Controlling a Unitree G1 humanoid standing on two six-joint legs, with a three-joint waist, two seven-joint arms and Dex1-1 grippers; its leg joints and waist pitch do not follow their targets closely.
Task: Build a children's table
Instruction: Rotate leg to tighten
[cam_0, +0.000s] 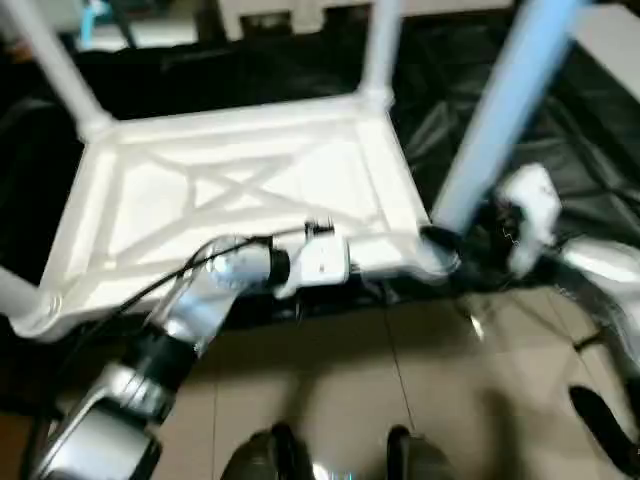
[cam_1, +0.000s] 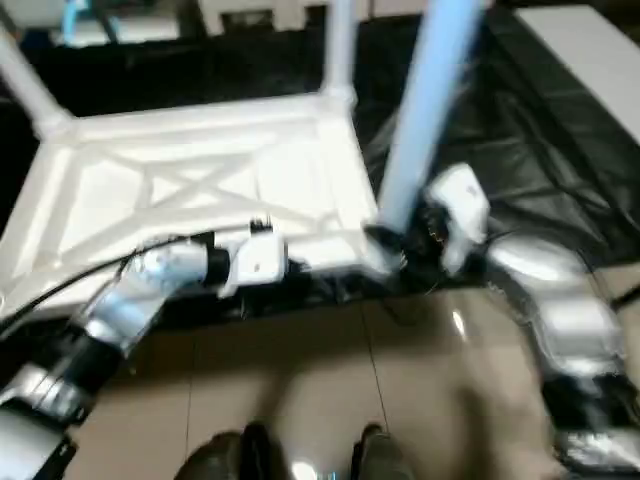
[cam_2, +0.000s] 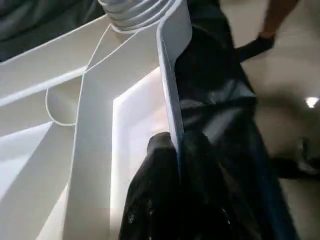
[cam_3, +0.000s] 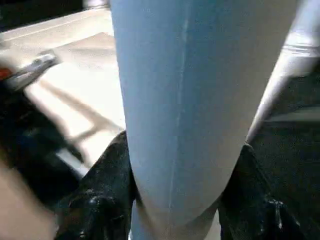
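With my left gripper pinched on the rim of the upturned top lying on the black sheet, and my right gripper clasping the last leg low by its corner socket, I judge the plastic light, stiff, slippery.
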